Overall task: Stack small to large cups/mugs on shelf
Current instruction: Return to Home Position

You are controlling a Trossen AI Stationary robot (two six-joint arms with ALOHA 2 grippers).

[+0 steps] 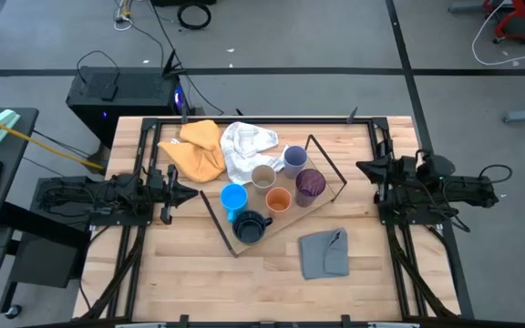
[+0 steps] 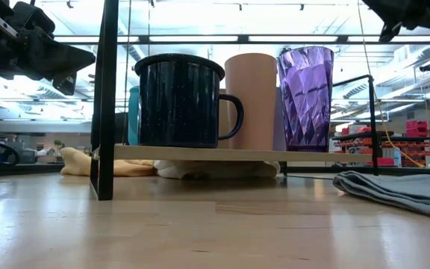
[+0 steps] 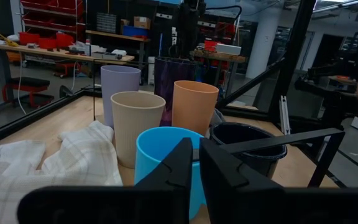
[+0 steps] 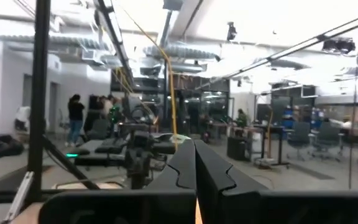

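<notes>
Cups, six, all upright and open side up on the shelf (image 1: 290, 216), grouped close together at the centre of the high view.
- Lavender cup (image 1: 294, 158): uppermost of the group.
- Beige cup (image 1: 262, 177): lower left of the lavender one.
- Purple cup (image 1: 310, 183): ribbed and see-through, on the right of the group.
- Orange cup (image 1: 278, 199): between the beige and purple cups, a little lower in the frame.
- Blue mug (image 1: 234, 198): on the left of the group.
- Navy mug (image 1: 251, 226): lowest of the group, by the shelf's lower corner. In the low view it stands foremost, handle to the right.

Shelf: light-wood board in a black wire frame, set at a slant on the table (image 1: 199, 282).

Cloths:
- White cloth (image 1: 244, 146) against the shelf's upper-left side.
- Yellow cloth (image 1: 194, 150) left of the white one.
- Grey cloth (image 1: 324, 252) lower right, apart from the shelf.

Left gripper (image 3: 196, 148): at the table's left edge in the high view, pointing toward the shelf, fingers drawn almost together with only a slit between, holding the left end of the shelf's frame.

Right gripper (image 4: 194, 146): at the table's right edge, fingers pressed together, empty.
</notes>
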